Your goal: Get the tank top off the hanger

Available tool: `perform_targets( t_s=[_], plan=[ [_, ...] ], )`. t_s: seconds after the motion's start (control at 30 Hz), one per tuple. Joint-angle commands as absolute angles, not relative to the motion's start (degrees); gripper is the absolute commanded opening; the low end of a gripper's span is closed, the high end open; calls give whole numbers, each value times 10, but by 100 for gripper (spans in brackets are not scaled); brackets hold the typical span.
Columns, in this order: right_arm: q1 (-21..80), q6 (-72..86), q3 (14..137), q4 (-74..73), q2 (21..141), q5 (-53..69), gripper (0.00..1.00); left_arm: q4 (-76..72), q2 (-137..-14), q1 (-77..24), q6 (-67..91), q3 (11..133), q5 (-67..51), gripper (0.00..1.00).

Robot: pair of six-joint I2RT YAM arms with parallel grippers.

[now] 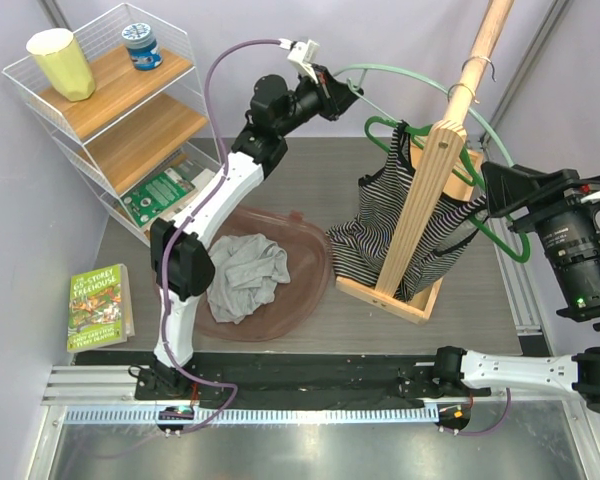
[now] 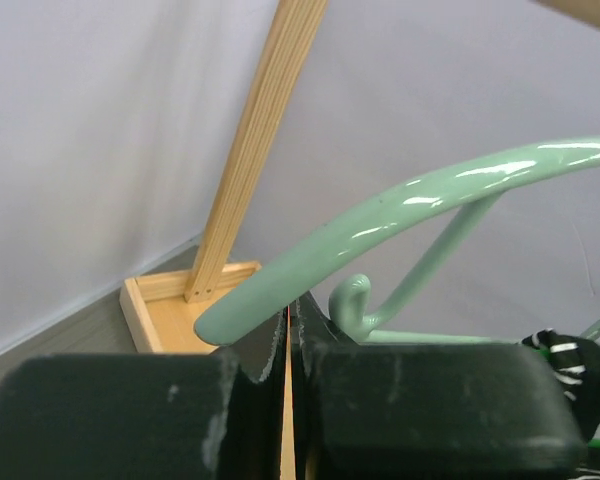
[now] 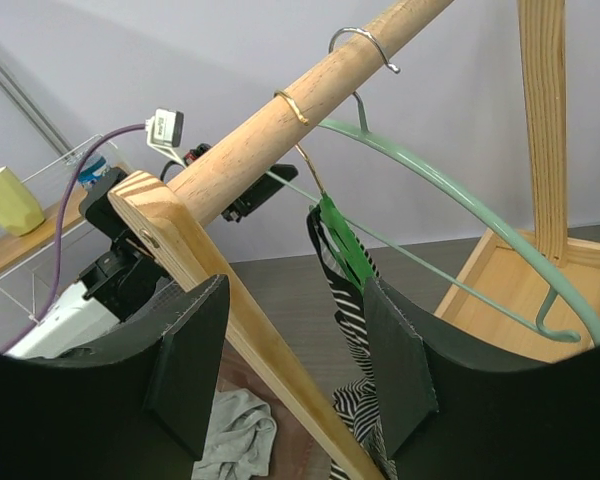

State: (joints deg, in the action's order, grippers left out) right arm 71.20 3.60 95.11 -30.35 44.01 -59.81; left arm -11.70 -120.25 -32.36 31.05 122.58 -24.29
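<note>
Left of the rack, left gripper: shut empty beside pale green hanger tip.
Right gripper: fingers wide apart, holding nothing, just right of rack.
Tank top: striped, on dark green hanger under rack's rail.

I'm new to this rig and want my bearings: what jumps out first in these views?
A black-and-white striped tank top hangs on a dark green hanger from the wooden rack, right of centre. The left gripper is shut empty beside the end of an empty light green hanger hooked over the rack's rod, while the right gripper is open beside the top.
</note>
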Motion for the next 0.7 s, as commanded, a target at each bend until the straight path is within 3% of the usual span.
perform_targets(
  t_s=[0.0, 0.13, 0.4, 0.5, 0.53, 0.63, 0.67],
  plan=[
    [714, 40, 947, -294, 432, -598, 62, -113, -1186, -338, 311, 1271, -219, 1],
    [715, 44, 947, -294, 428, -594, 62, -56, -1199, -342, 313, 1324, -206, 5],
    [715, 53, 941, -294, 425, -585, 62, 16, -1220, -341, 308, 1326, -193, 27],
    [715, 54, 940, -294, 425, -583, 62, 32, -1233, -342, 306, 1339, -192, 40],
    [715, 56, 940, -294, 425, -583, 62, 36, -1233, -342, 302, 1339, -187, 52],
    [715, 57, 940, -294, 425, -583, 62, 86, -1231, -340, 280, 1346, -159, 68],
    [715, 57, 940, -294, 424, -583, 62, 101, -1226, -338, 275, 1346, -151, 70]
  ],
)
